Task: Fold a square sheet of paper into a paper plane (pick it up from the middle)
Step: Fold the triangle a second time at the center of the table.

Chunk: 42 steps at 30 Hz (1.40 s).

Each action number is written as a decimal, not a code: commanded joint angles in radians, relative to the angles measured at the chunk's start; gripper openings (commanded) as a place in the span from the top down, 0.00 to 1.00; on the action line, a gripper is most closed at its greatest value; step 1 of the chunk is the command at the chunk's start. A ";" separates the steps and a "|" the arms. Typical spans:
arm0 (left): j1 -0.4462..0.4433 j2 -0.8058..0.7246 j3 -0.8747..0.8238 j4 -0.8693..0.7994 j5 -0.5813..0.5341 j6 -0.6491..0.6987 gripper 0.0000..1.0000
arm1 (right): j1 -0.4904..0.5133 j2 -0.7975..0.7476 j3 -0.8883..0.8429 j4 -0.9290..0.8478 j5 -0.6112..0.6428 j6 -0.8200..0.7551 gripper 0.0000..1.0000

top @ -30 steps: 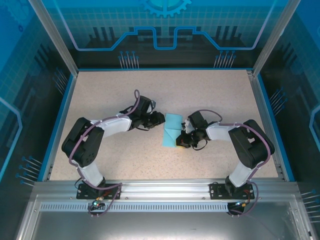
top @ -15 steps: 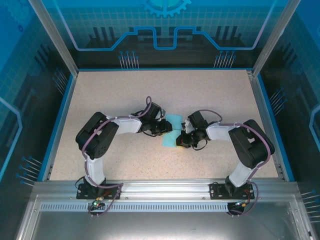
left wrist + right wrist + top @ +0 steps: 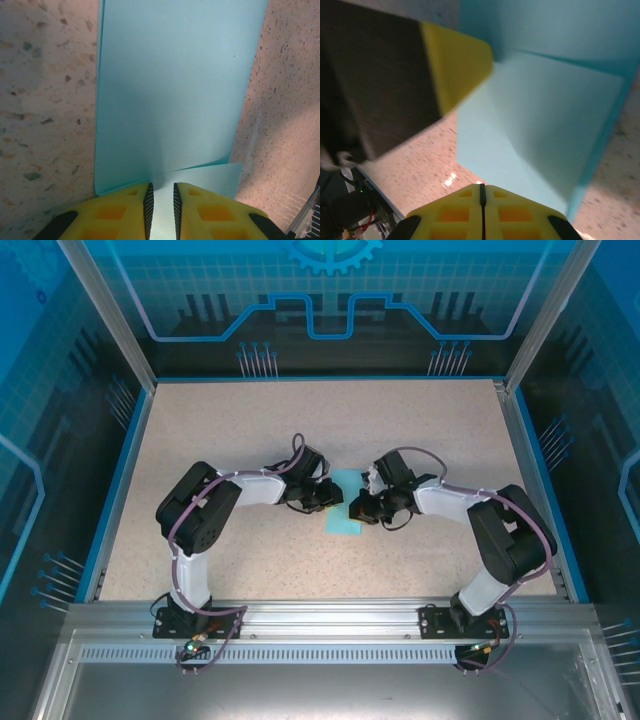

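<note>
The square sheet of paper [image 3: 341, 523] is light cyan and lies folded into a narrow upright strip at the table's middle, between both grippers. In the left wrist view the paper [image 3: 175, 75] shows a loose flap lifting near the fingers. My left gripper [image 3: 335, 497] sits at its left edge; the left gripper [image 3: 161, 187] has its jaws a narrow gap apart, with pale paper showing in the gap. My right gripper [image 3: 355, 510] is at the paper's right side; the right gripper [image 3: 481, 186] is shut, its tips at the edge of the paper [image 3: 540, 115]. No paper shows between its pads.
The speckled beige table [image 3: 250, 430] is bounded by a blue rim [image 3: 128, 460] and an aluminium rail [image 3: 320, 615] at the near edge. In the right wrist view a yellow finger of the left gripper [image 3: 455, 65] stands close over the paper.
The left arm swung right and its gripper came down onto the paper's left edge, narrowing its jaws. The right gripper shifted slightly up and left, uncovering the paper's lower end.
</note>
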 commanded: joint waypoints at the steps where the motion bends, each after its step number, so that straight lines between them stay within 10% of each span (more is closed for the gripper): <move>1: 0.003 0.029 -0.006 -0.044 -0.035 0.012 0.78 | 0.022 0.053 0.039 -0.007 0.029 0.037 0.93; 42: 0.002 0.038 -0.013 -0.049 -0.036 0.008 0.79 | 0.017 0.143 -0.039 -0.026 0.052 0.009 0.93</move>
